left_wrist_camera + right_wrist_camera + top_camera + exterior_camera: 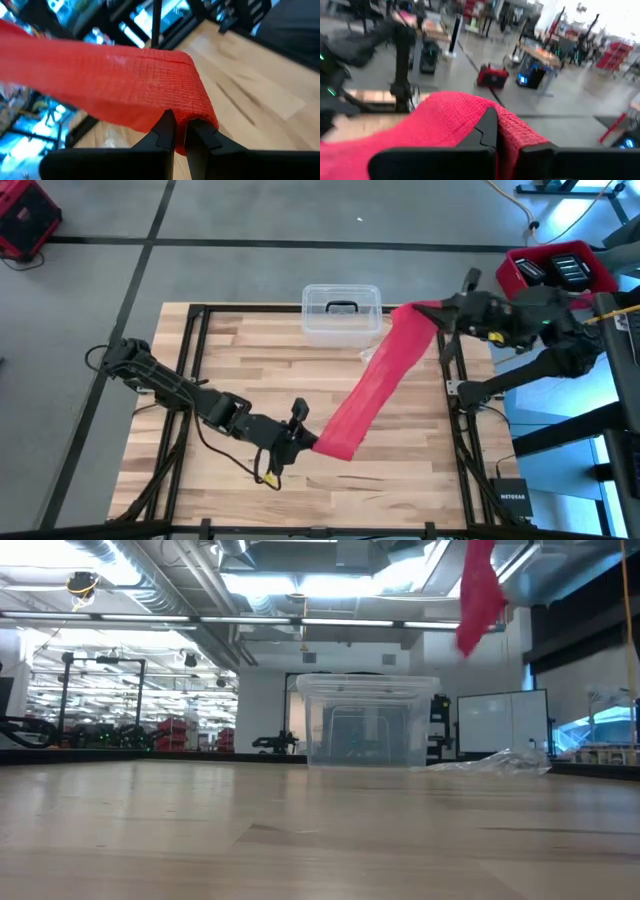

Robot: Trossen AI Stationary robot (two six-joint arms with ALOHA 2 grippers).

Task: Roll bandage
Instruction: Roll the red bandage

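The bright red bandage (378, 385) stretches as a flat band above the table between my two grippers, from near centre to far right. My left gripper (305, 437) is shut on its near end; my right gripper (440, 315) is shut on its far end. In the low view only a piece of the bandage (480, 590) shows, hanging high at the right. The left wrist view shows the bandage (125, 82) running away from the fingers; the right wrist view shows the bandage (420, 135) draped across the fingers. My left gripper pinches the bandage's near end (181, 132) between its two fingers, coming level from the table's left. The band bends over the fingertips there and runs off fairly taut, clear of the table. My right gripper pinches the bandage's far end (507, 132) between its two fingers, coming from the table's right. The cloth lies over the fingers and is lifted clear of the table.
A clear plastic box with a dark handle (341, 313) stands at the table's far edge, beside the bandage. A crinkled clear wrapper (500, 762) lies to its right. A red bin (558, 270) sits beyond the table's far right corner.
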